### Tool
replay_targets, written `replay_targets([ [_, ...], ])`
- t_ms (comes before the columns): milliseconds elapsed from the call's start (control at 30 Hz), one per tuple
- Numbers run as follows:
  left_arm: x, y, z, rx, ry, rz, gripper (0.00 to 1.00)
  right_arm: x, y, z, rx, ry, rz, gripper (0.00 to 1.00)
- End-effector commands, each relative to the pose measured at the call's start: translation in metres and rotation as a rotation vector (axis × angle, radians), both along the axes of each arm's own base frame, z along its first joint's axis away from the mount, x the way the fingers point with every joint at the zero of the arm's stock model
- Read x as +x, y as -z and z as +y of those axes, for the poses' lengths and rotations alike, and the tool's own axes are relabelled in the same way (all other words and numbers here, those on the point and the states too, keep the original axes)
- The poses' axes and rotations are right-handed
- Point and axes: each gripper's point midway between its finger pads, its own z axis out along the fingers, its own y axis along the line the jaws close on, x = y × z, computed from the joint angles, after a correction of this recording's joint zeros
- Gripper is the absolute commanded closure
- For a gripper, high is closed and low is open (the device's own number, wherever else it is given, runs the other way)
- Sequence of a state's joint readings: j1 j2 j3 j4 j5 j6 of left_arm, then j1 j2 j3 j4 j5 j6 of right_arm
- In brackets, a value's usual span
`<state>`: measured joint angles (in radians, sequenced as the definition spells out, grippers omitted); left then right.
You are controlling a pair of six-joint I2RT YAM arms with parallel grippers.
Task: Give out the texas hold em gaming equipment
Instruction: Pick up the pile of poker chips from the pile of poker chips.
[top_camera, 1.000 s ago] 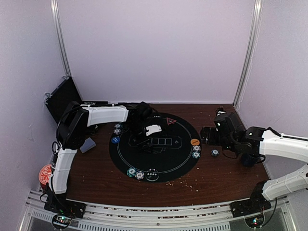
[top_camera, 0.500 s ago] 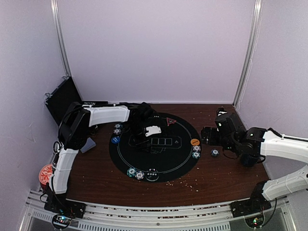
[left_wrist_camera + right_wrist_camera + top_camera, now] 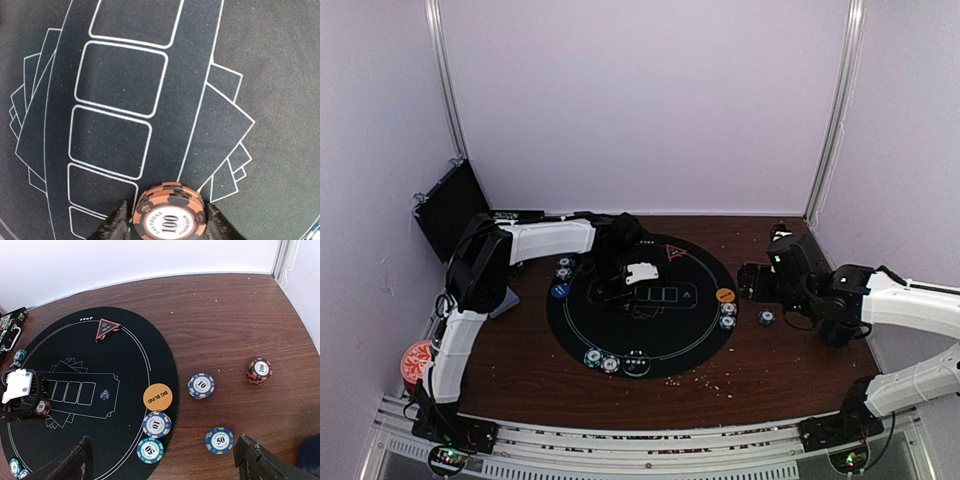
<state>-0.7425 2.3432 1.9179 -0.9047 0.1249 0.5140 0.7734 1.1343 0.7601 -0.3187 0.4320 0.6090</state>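
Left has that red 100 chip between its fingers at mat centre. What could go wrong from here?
The left gripper catches the red 100 chip only near its fingertips, so it might slip or flip when lifted. Swinging away, the left arm could also brush the chips beside the blue button at the left edge of the mat.

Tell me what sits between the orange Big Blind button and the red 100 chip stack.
In the right wrist view, a blue-and-white striped chip marked 10 lies on the wooden table between the orange round button and the red striped chip stack.
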Motion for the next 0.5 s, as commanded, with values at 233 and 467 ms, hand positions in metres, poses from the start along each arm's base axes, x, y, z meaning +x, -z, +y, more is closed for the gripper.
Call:
replay_targets([
  [233,-0.008,0.026,0.007,0.060,0.015,0.051,0.76,0.000,-0.006,-0.006,0.013,0.020,-0.026,0.01],
  [467,0.010,0.015,0.007,0.038,-0.026,0.011,0.97,0.000,-0.006,-0.006,0.011,0.020,-0.025,0.01],
])
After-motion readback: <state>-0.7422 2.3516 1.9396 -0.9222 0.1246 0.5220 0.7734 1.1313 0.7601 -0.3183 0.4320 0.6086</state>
